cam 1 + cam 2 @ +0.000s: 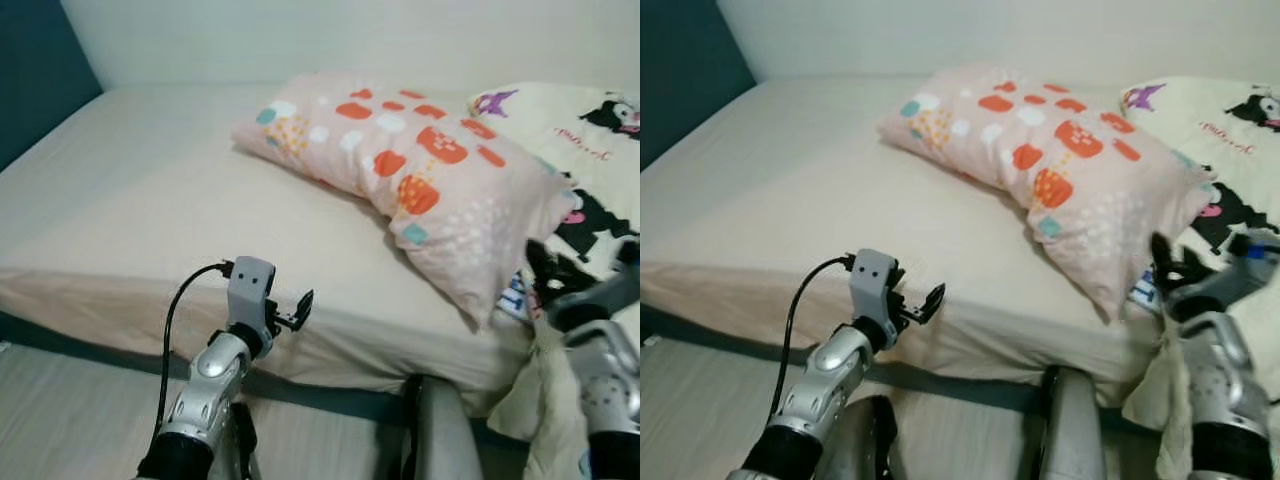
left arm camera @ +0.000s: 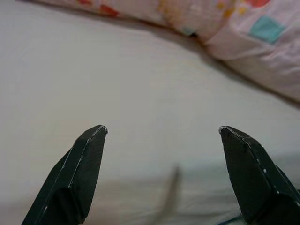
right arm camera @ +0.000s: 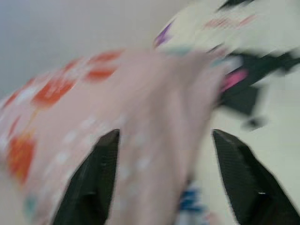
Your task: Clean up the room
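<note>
My left hand [image 1: 296, 310] hovers spread and empty at the bed [image 1: 140, 200] edge, my right hand [image 3: 161, 180] spread toward the near corner of the pillow [image 1: 400, 170] lying askew mid-mattress, presumably to grip it; contact unclear through blur; blanket [image 1: 590, 130] beyond is cut off

Head eyes look down at bed [image 1: 150, 200]; wrist cameras near pillow [image 1: 420, 180].
</note>
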Robot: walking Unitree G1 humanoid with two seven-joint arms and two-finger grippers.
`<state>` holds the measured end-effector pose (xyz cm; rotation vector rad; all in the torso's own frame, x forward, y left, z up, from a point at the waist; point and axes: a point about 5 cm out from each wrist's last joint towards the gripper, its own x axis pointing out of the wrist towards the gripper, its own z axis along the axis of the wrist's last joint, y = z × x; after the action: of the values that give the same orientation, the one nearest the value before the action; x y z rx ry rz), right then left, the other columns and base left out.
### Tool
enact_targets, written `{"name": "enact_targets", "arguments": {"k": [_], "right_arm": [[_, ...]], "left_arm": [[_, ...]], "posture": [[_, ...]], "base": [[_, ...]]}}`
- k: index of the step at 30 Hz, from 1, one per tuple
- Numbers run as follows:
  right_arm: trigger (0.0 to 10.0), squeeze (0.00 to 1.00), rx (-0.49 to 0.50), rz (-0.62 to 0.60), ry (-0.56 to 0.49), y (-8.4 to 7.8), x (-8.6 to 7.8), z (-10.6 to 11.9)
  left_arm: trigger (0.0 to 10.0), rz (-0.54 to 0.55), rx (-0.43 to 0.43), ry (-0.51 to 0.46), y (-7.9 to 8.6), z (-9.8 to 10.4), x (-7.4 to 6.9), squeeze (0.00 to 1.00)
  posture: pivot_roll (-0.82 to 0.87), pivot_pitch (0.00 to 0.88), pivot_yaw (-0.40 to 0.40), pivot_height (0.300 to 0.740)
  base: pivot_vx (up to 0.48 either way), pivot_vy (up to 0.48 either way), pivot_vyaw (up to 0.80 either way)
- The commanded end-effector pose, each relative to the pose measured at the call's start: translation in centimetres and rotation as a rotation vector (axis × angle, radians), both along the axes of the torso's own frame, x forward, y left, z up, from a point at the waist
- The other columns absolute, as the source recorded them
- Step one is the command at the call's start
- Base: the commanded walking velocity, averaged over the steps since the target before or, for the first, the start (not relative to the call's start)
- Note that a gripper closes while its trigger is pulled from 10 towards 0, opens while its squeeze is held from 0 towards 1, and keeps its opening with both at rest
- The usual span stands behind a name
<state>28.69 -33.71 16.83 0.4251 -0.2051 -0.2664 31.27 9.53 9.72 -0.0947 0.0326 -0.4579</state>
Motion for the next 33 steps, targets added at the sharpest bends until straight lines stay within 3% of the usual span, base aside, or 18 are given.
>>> {"name": "enact_targets", "arguments": {"k": [1, 6, 20, 21, 22, 23, 25, 28, 33], "right_arm": [[10.0, 1.0, 0.029, -0.053, 0.002, -1.0, -0.6, -0.6], [10.0, 1.0, 0.031, -0.102, -0.017, -1.9, -0.9, -0.4], [10.0, 1.0, 0.036, -0.139, -0.024, -2.6, -0.7, -0.5], [10.0, 0.95, 0.103, -0.052, -0.089, -1.7, 0.3, -0.6], [10.0, 0.0, 0.163, 0.031, -0.155, -0.9, 1.6, -0.2], [10.0, 0.0, 0.163, 0.031, -0.155, -0.9, 1.6, -0.2], [10.0, 0.0, 0.22, 0.139, -0.228, 0.6, 3.3, 0.4], [10.0, 0.0, 0.221, 0.168, -0.21, 1.5, 4.3, 0.5], [10.0, 0.0, 0.212, 0.193, -0.167, 2.8, 5.0, -0.1]], "left_arm": [[10.0, 0.006, -0.009, 0.016, 0.4, -0.5, -0.2, 0.0], [10.0, 0.0, -0.007, 0.014, 0.4, -0.6, -0.3, 0.0], [10.0, -0.004, -0.01, 0.009, 0.4, -0.8, -0.2, 0.0], [10.0, -0.01, 0.034, 0.029, 2.5, -0.9, -2.1, 0.0], [10.0, -0.019, 0.08, 0.059, 4.3, -0.9, -4.3, 0.0], [10.0, -0.019, 0.08, 0.059, 4.3, -0.9, -4.3, 0.0], [10.0, -0.044, 0.135, 0.103, 6.3, -0.7, -7.5, 0.0], [10.0, -0.031, 0.144, 0.119, 6.7, -0.9, -8.2, 0.0], [10.0, 0.018, 0.134, 0.114, 7.1, -1.1, -7.8, 0.0]], "posture": [[-0.09, 0.068, 0.085, 0.461], [-0.09, 0.068, 0.085, 0.461], [-0.09, 0.068, 0.085, 0.461], [0.08, 0.312, 0.186, 0.461], [0.12, 0.357, 0.209, 0.461], [0.12, 0.357, 0.209, 0.461], [0.13, 0.381, 0.215, 0.461], [0.14, 0.392, 0.21, 0.461], [0.12, 0.39, 0.187, 0.461]], "base": [[0.0, 0.0, 0.0], [0.0, 0.0, 0.0], [0.0, 0.0, 0.0], [0.0, 0.0, 0.0], [0.0, 0.0, 0.0], [0.0, 0.0, 0.0], [0.0, 0.0, 0.0], [0.0, 0.0, 0.0], [0.0, 0.0, 0.0]]}}
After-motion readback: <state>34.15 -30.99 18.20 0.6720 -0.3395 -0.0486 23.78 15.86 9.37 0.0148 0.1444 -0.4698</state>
